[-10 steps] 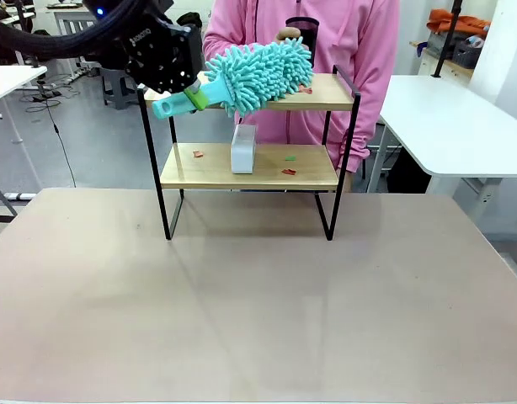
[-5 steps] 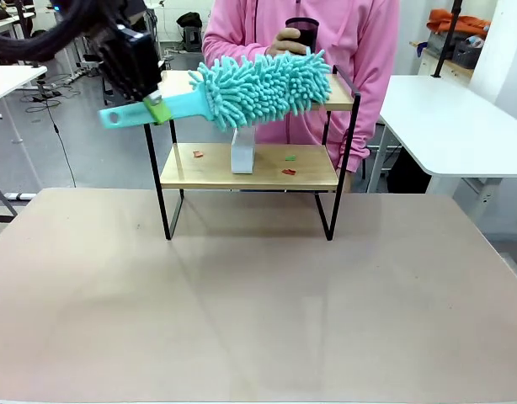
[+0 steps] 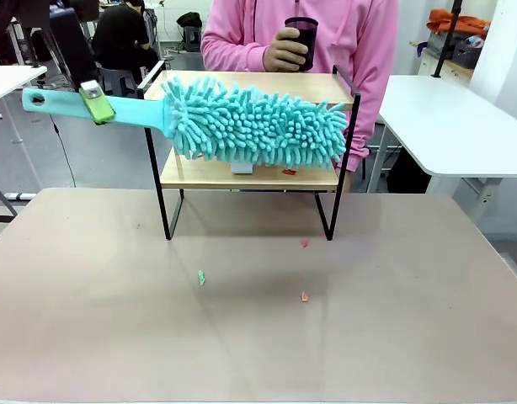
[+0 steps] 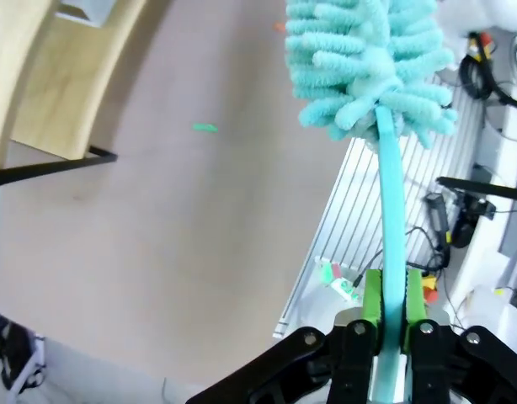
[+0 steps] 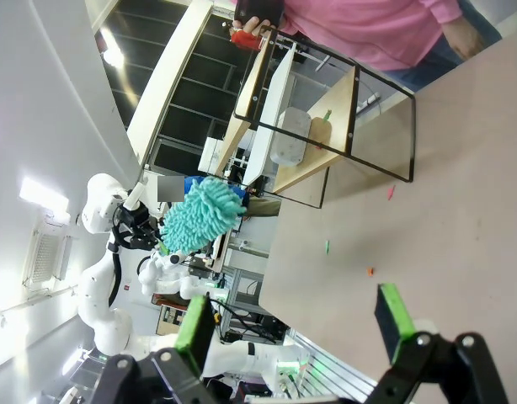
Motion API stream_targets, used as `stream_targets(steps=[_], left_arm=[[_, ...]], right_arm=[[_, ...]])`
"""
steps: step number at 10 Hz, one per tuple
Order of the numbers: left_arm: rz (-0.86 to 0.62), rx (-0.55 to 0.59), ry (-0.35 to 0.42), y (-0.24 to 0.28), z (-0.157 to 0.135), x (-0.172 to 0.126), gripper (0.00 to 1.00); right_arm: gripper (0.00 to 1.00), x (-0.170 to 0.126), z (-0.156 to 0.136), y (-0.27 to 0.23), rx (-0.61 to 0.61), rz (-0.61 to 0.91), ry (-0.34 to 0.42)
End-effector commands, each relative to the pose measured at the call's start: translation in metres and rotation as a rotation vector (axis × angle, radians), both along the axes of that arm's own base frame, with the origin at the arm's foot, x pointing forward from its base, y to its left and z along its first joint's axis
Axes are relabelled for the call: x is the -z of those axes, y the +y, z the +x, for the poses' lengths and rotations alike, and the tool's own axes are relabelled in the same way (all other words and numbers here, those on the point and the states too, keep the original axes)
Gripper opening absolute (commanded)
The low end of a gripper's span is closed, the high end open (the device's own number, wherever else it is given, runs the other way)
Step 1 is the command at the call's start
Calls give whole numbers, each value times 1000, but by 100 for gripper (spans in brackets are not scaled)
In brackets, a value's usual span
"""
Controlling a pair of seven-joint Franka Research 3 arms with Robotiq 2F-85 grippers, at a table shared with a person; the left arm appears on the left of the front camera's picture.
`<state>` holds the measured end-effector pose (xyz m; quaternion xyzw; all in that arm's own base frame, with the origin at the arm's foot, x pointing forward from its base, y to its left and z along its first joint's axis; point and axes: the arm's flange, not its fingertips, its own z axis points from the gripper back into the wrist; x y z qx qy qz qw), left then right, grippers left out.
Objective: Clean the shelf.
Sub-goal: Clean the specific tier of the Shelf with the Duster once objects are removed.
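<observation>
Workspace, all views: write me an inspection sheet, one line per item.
Surface: beige tabletop, three small scraps in front of the shelf.
Job's things: shelf upright; top board looks bare, red scrap and white block on lower board.
Clutter: nothing seen beyond the scraps.
Grippers: left gripper shut on handle of teal duster, mop head before the shelf; right gripper open, holding nothing.
Cables: black cables on the floor.
Surroundings: person holding a dark cup behind the shelf; white desk alongside.
</observation>
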<state>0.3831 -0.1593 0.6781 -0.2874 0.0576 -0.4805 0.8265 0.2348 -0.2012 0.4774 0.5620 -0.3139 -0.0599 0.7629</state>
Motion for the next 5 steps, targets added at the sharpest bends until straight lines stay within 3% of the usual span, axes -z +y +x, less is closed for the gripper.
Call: stream_targets(steps=[1, 4, 5], left_arm=[[-40, -11, 5, 6, 6, -5, 13], [-180, -97, 35, 56, -1, -21, 13], [-267, -188, 46, 91, -13, -34, 13]], right_arm=[[100, -1, 2, 0, 1, 1, -34], [100, -1, 2, 0, 1, 1, -34], [100, -1, 2, 0, 1, 1, -34]])
